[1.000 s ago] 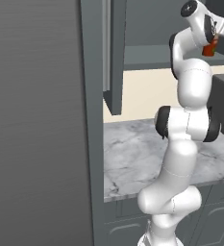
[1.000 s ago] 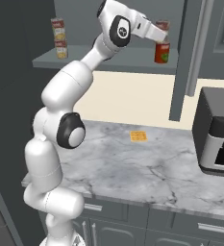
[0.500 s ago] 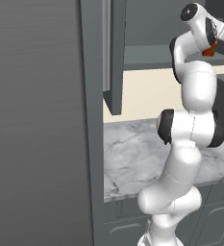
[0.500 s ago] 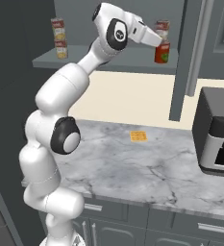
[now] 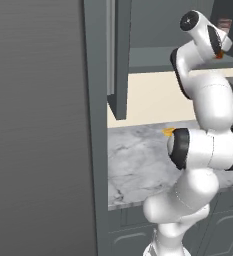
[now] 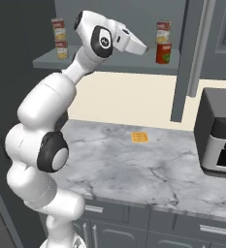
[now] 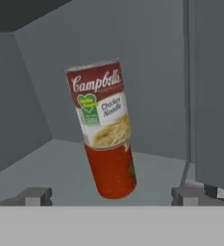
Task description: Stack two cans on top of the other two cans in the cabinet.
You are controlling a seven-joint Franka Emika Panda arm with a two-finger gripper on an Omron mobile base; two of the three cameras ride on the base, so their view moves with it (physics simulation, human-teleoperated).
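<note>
A red-and-white labelled can (image 7: 100,108) stands on the plain red-orange can (image 7: 112,170) on the cabinet shelf (image 7: 51,163); the pair looks tilted in the rolled hand view. My gripper (image 7: 112,196) is open, its fingertips (image 7: 36,194) wide apart and short of the stack, touching nothing. In the right base view the gripper (image 6: 141,49) hangs left of that stack (image 6: 163,41), out in front of the shelf. A second pair of stacked cans (image 6: 59,38) stands at the shelf's left end.
Below the cabinet runs a marble counter (image 6: 134,164) with a small orange square (image 6: 139,137) on it. A dark countertop oven (image 6: 220,135) stands at the right. A tall grey panel (image 5: 38,125) walls off the left side.
The gripper was at the labelled can on the red-orange can; it has since opened and drawn back to the left, leaving the stack standing.
</note>
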